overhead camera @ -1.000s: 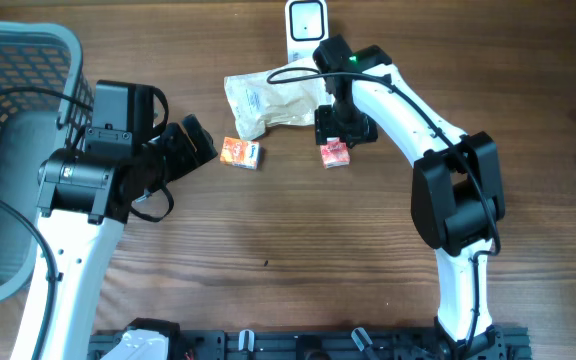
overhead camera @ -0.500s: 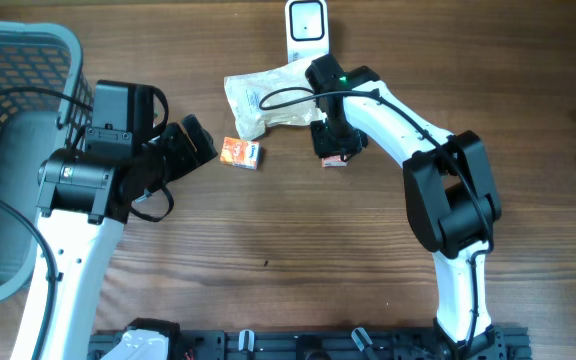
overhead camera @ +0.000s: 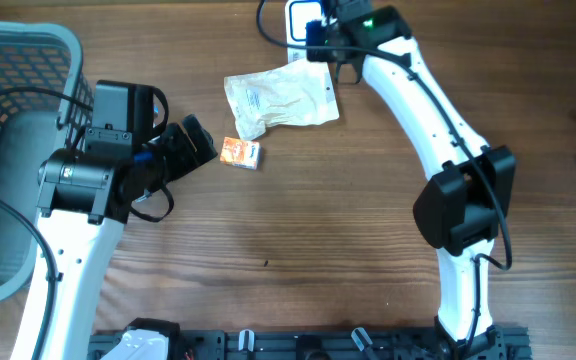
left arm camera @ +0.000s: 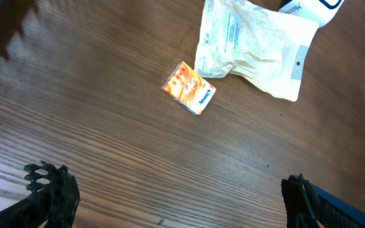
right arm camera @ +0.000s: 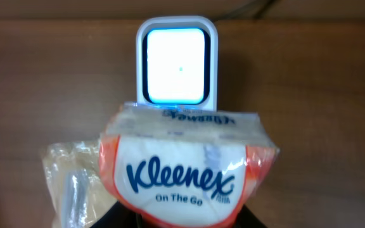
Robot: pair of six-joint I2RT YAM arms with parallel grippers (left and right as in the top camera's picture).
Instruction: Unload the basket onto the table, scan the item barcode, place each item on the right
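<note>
The right gripper point(overhead camera: 318, 38) is clamping a Kleenex pack point(right arm camera: 185, 174) at the table's point(overhead camera: 298, 250) 12 o'clock edge. The pack is sitting directly before the lit scanner point(right arm camera: 180, 61), which shows at its 12 o'clock in the wrist view. The left gripper point(overhead camera: 196, 143) is hanging wide and empty, with an orange box point(overhead camera: 240, 152) lying at its 3 o'clock.

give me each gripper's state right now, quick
left gripper: open, holding nothing
right gripper: shut on the Kleenex pack, held up at the scanner
</note>
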